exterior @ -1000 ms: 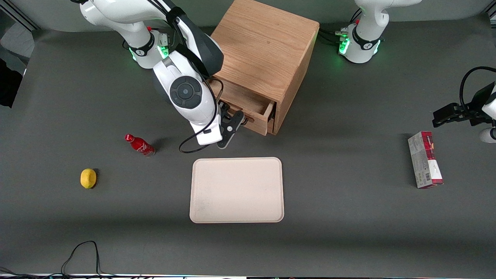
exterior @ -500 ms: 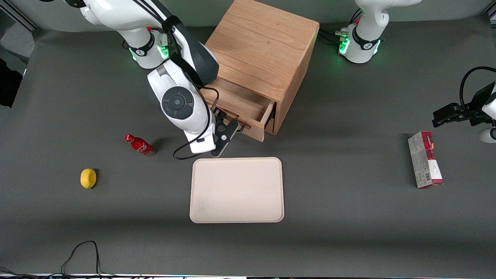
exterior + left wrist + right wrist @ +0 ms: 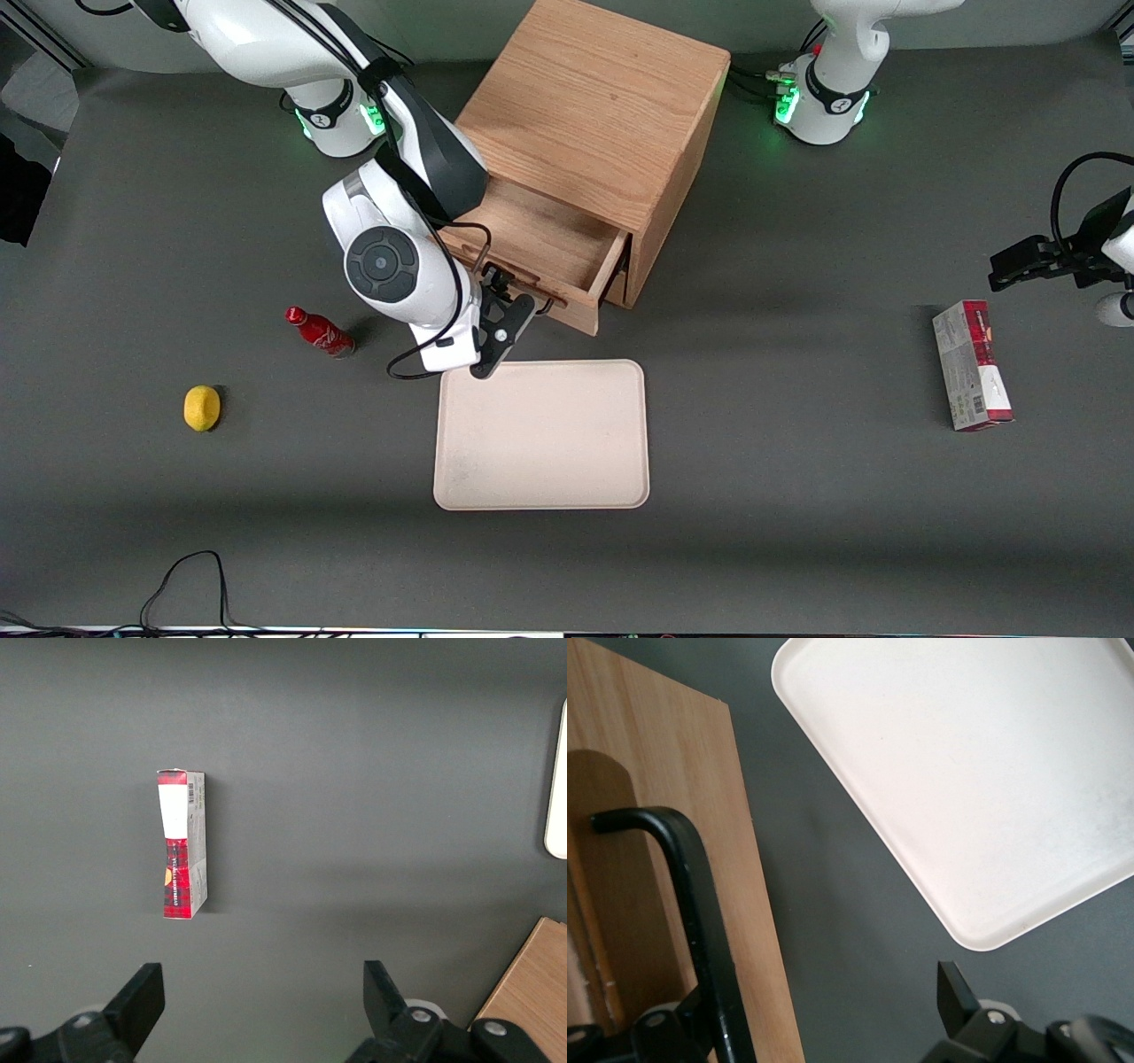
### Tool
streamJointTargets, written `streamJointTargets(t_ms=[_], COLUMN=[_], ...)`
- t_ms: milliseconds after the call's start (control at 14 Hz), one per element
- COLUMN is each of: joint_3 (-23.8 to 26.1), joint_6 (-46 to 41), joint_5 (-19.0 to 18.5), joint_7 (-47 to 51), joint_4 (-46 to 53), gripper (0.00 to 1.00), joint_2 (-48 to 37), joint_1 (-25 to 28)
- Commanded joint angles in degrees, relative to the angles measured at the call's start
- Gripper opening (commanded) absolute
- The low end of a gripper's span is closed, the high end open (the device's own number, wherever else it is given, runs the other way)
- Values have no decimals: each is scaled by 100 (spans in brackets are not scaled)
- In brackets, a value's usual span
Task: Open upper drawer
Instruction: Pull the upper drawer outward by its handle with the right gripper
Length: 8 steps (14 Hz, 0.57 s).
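Note:
The light oak cabinet [image 3: 602,106] stands at the back middle of the table. Its upper drawer [image 3: 540,239] is pulled well out, and its shallow wooden tray shows empty. My right gripper [image 3: 512,306] is at the drawer's oak front, nearer the front camera than the cabinet. In the right wrist view the gripper [image 3: 824,992] is open, with its jaws wide apart. The thin black wire handle [image 3: 700,904] runs close by one finger [image 3: 700,1010], against the oak front [image 3: 656,771]. The other finger [image 3: 952,988] hangs over bare table. The lower drawer is mostly hidden under the upper one.
A cream tray [image 3: 540,434] lies just nearer the front camera than the gripper, also in the right wrist view [image 3: 966,788]. A red bottle [image 3: 319,330] and a lemon [image 3: 202,408] lie toward the working arm's end. A red and grey carton [image 3: 972,365] lies toward the parked arm's end.
The right arm has drawn back from the cabinet toward the front camera and the working arm's end. The upper drawer has slid farther out with it, showing more of its tray.

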Motion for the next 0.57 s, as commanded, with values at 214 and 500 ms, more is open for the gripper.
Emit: streamJointTargets(t_ms=[214, 500], joint_3=[13, 13], joint_6=[-113, -166], joint_5=[138, 138], joint_7=[-366, -366], joint_4=[353, 458], gripper=[100, 100], joint_2=[180, 215], joint_1=[-194, -247])
